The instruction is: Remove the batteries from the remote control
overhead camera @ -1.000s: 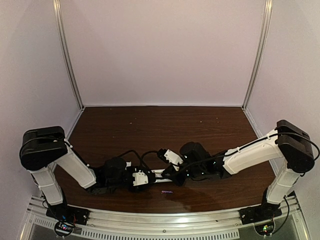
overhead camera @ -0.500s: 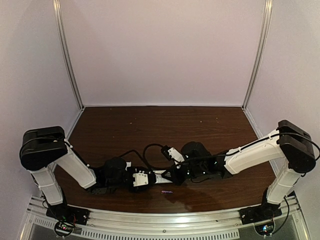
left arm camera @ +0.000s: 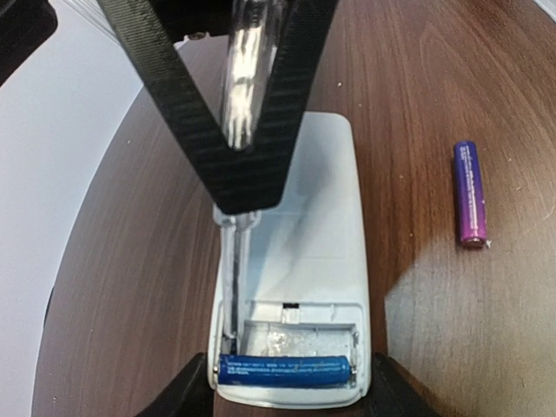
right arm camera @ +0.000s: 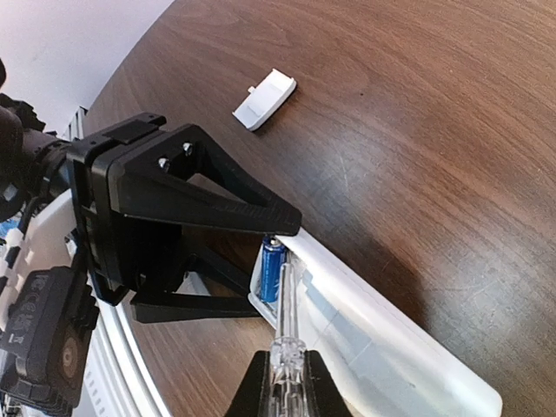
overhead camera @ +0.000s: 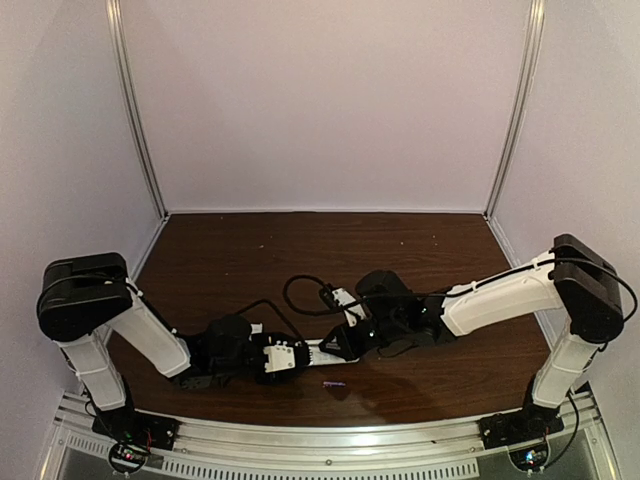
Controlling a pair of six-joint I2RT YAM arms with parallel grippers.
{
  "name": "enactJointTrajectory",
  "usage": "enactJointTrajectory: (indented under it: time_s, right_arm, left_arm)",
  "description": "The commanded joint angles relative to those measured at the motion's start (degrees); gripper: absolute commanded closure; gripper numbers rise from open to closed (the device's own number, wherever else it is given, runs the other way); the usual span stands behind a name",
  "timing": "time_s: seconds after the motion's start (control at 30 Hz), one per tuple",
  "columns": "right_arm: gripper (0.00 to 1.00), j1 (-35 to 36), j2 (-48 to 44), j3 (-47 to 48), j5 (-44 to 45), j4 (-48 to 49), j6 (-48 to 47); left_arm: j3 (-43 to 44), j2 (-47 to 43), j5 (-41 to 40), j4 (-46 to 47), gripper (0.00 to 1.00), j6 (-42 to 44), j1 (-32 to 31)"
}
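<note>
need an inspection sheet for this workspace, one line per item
surface: dark brown wooden table, no spills seen
job's things: white plastic remote control back up, compartment open, blue cylindrical battery inside; purple-pink cylindrical battery loose on the table beside it
clutter: small white plastic battery cover lying apart
grippers: left gripper shut on the remote's sides; right gripper shut on thin clear tool, tip in the compartment
cables: black cable looped behind the grippers
surroundings: pale walls, metal corner posts

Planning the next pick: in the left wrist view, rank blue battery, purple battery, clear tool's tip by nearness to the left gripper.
1. Blue battery: between the jaws of the left gripper.
2. Tool tip: just beyond, left side.
3. Purple battery: on the table, right.
</note>
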Motion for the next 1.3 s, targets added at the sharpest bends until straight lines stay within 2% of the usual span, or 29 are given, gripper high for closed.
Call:
enactJointTrajectory:
  time_s: [0.0,0.2,0.3,0.6,0.73,0.93,1.27]
  right_arm:
    - [1.00,4.53,0.59,2.14,6.88,-5.00,-14.60]
    - [1.00,9.75,1.04,0.98,18.37,-5.39,-26.09]
    - [1.00,12.46,1.07,-0.03,26.90,-4.45,-31.84]
    - [1.00,16.52,-1.13,-4.31,40.90,0.25,-36.81]
    - [1.00,19.06,-3.97,-6.60,41.70,2.00,-38.65]
    - [1.00,19.81,-8.98,-9.92,35.07,4.84,-36.85]
    - [1.00,19.87,-13.67,-12.38,36.60,2.92,-34.62]
  left_arm:
    - [1.55,-2.40,7.41,9.10,1.00,1.69,-1.92]
    - [1.41,-2.57,7.83,9.18,1.00,1.63,-1.96]
    - [1.29,-2.70,8.42,9.25,1.00,1.58,-1.97]
    - [0.97,-3.10,9.12,9.53,1.00,1.41,-1.93]
    - [1.07,-3.03,9.32,9.71,1.00,1.32,-1.93]
    - [1.32,-2.93,9.64,9.75,1.00,1.59,-1.94]
    - [1.79,-2.25,8.79,10.10,1.00,1.69,-1.81]
